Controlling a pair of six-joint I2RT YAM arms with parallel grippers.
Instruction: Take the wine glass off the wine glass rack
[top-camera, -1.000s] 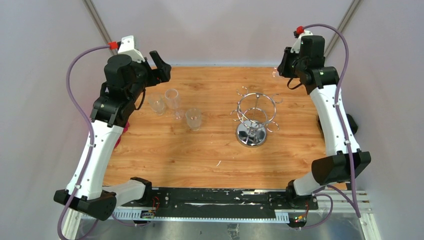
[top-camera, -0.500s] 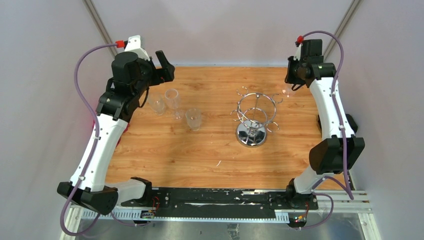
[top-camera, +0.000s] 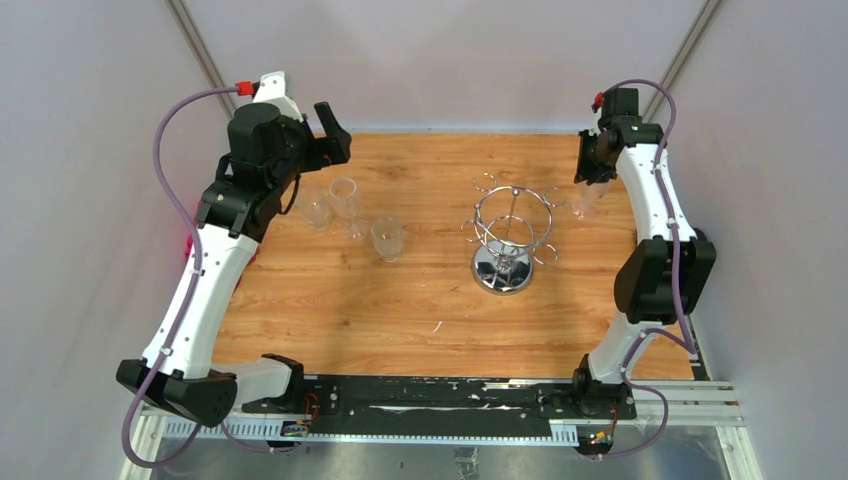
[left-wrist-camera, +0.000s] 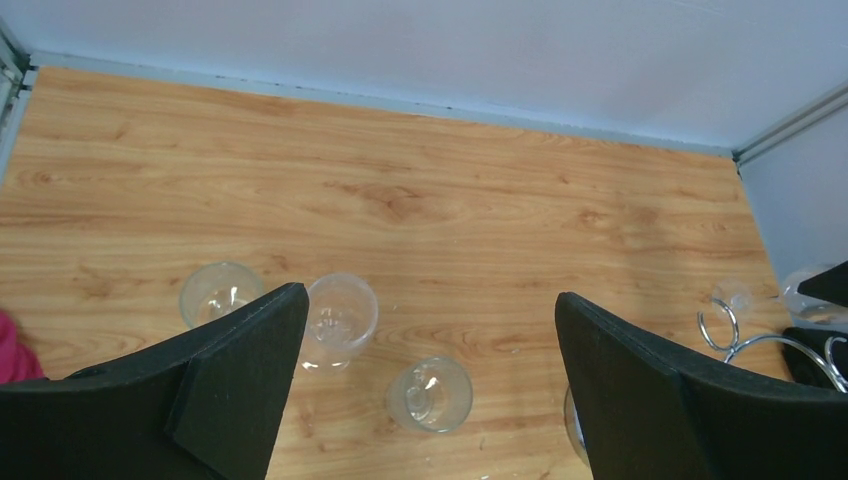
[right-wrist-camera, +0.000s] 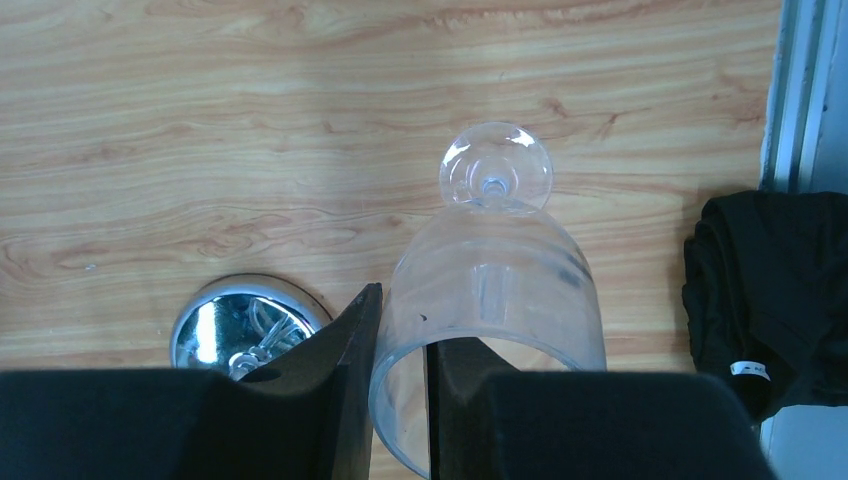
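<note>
The chrome wine glass rack (top-camera: 511, 236) stands right of centre on the wooden table; its mirrored base also shows in the right wrist view (right-wrist-camera: 243, 324). My right gripper (top-camera: 592, 176) is to the right of the rack, shut on the rim wall of a clear wine glass (right-wrist-camera: 492, 280), with one finger inside the bowl and one outside. The glass (top-camera: 585, 203) is free of the hooks, its foot pointing away from the gripper. My left gripper (top-camera: 330, 132) is open and empty, high over the back left of the table.
Three clear glasses (top-camera: 313, 208) (top-camera: 344, 195) (top-camera: 387, 238) stand at the left, also seen between the left fingers (left-wrist-camera: 340, 315). A black fabric item (right-wrist-camera: 765, 290) lies past the table's right edge. A pink thing (left-wrist-camera: 14, 350) sits at the left edge.
My right gripper has come forward and down from the back right corner, carrying the glass to beside the rack. My left arm has shifted slightly.
</note>
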